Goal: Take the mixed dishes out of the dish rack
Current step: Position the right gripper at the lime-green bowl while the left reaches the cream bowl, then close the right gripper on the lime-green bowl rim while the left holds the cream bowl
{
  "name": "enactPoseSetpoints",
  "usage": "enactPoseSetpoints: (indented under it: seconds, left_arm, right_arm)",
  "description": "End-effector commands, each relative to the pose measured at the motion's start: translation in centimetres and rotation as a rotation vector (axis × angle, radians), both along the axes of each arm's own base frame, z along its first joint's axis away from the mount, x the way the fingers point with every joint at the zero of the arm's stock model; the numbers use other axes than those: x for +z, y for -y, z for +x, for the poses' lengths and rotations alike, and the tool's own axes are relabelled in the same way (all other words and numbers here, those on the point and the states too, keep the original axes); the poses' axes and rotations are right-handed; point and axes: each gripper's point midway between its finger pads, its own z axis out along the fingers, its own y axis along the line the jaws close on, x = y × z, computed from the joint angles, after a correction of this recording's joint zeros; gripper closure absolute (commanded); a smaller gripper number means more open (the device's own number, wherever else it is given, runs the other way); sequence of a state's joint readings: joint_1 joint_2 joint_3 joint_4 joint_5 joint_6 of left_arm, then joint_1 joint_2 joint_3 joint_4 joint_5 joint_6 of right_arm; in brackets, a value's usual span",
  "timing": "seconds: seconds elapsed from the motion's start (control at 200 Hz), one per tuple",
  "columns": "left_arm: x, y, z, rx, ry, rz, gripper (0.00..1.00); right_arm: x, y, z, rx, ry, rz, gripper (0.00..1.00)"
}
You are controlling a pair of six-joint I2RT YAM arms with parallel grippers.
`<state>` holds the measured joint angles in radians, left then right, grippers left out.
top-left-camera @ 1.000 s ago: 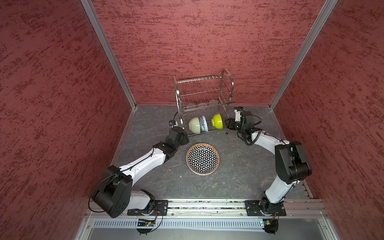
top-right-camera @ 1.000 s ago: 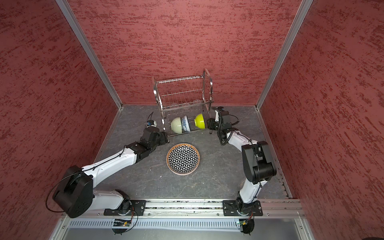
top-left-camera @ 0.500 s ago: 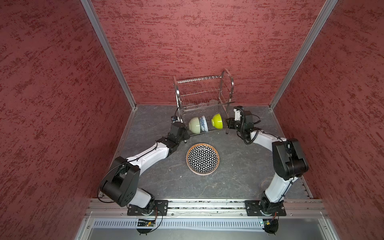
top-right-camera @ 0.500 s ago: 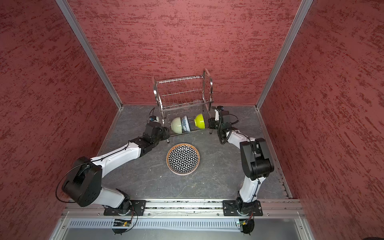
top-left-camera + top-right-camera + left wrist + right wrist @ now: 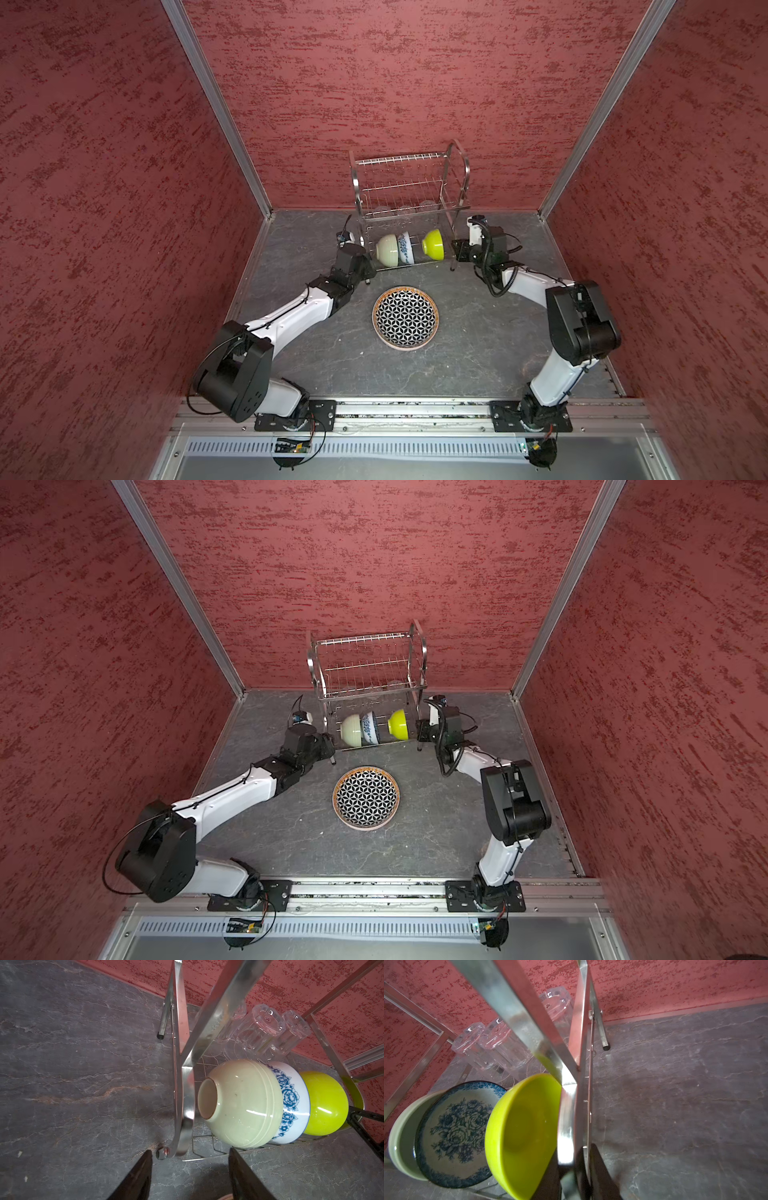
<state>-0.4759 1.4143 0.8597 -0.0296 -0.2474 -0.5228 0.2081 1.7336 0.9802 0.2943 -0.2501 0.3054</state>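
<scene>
Red booth, grey desk (image 5: 478, 332), rack (image 5: 519, 1012) at 12 o'clock. right tool (image 5: 575, 1153) clamped on its frame, left tool (image 5: 190, 1150) wide. bowls (image 5: 239, 1101) look glazed, slick, fragile: pinch rim.

Left arm (image 5: 291, 316) and right arm (image 5: 525, 286) look alike: white shells between chunky black joints. Thin black cables loop just behind the jaws, whose fingers (image 5: 135, 1178) are plain black. Farthest from the jaws sit bolted black base plates (image 5: 324, 413).

Right jaws tighter around rack (image 5: 566, 1118).
</scene>
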Motion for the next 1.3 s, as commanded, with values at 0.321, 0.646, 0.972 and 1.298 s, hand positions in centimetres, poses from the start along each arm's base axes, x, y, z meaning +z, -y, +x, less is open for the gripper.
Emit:
enactPoseSetpoints:
  seconds: [0.321, 0.646, 0.972, 1.298]
  left_arm:
    - [0.2, -1.6, -0.9, 0.03, 0.009, 0.003, 0.4]
    - [0.3, -2.5, -1.7, 0.045, 0.014, 0.01, 0.34]
    - [0.5, -2.7, 0.1, 0.055, 0.022, 0.002, 0.28]
    - [-0.8, -1.2, 2.1, 0.031, -0.006, -0.006, 0.34]
  right_arm:
    - [2.3, -0.6, -3.9, -0.041, -0.018, 0.171, 0.87]
    - [4.4, 0.5, -5.0, -0.071, 0.029, 0.136, 0.53]
    - [6.5, -1.4, -6.9, 0.047, 0.062, 0.18, 0.6]
    - [5.9, -3.1, -7.1, 0.141, 0.054, 0.214, 0.6]
